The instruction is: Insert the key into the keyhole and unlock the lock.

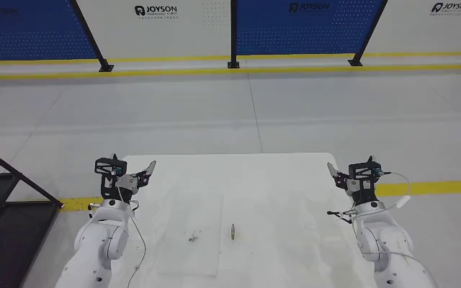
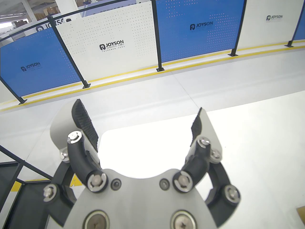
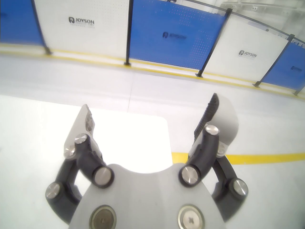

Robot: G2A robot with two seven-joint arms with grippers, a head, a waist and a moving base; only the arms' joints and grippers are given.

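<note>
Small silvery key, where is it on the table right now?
In the top view, the small silvery key lies on the white table left of centre, just left of the small brownish metal lock.

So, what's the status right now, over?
Left gripper, right gripper: open, empty. Small piece and second piece mid-table, likely key and lock, untouched. Nothing in the way.

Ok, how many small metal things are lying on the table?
2. One small piece lies on the robot's left of the table middle; the other piece lies apart from it, about central. None seems hidden.
</note>
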